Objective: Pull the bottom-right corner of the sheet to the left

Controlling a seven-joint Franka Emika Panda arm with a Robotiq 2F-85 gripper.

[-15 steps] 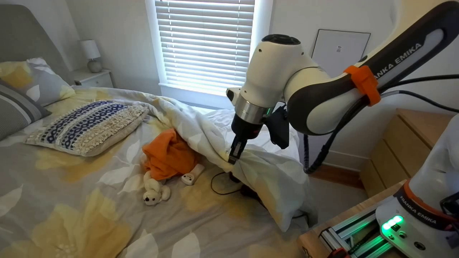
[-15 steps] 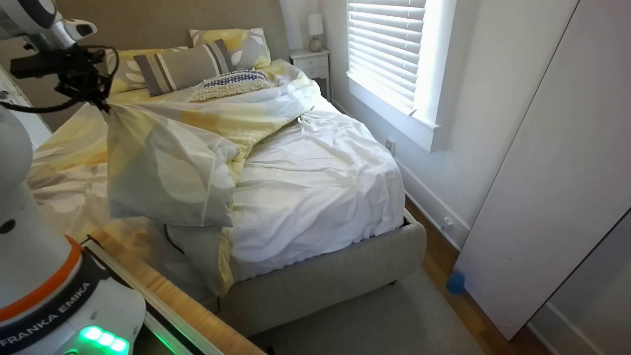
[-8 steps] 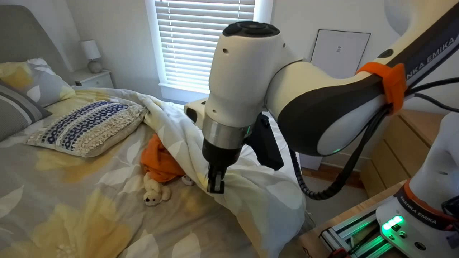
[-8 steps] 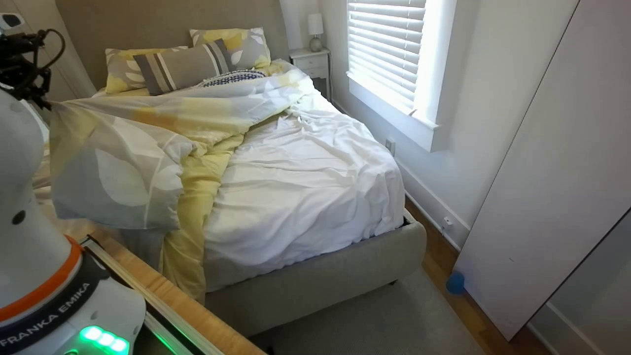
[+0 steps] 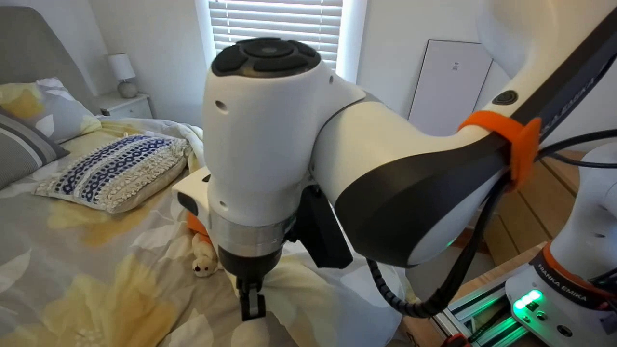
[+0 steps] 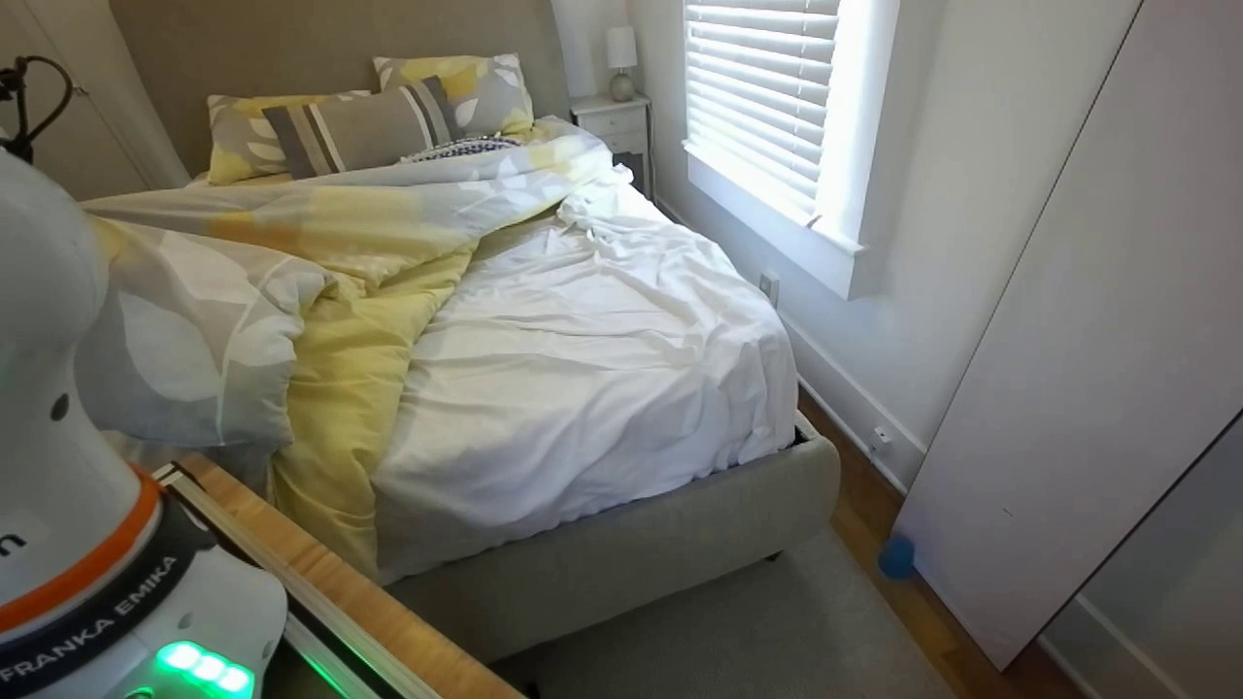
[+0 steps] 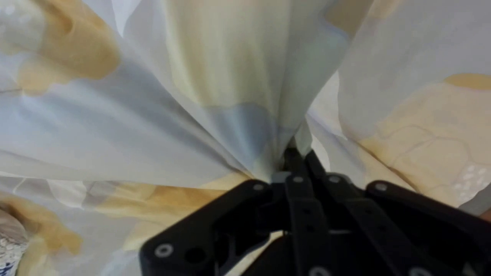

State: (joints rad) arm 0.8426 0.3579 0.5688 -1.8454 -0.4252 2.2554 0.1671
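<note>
Sheet (image 7: pixel 230 80), bunched, pinched between jaws (seemingly)

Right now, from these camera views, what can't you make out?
Sheet: in the wrist view, the claw hides the pinched part, so I can't tell whether it holds the very corner.
Orange cloth: in an exterior view, mostly hidden behind the robot arm.
Blue-patterned pillow: cut off by the wrist view's left edge.
Marking on the white panel: too small to read in an exterior view.

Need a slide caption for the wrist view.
Hand pinching the flower-print sheet, folds fanning from the grip, a patterned pillow peeking in lower left.
</note>
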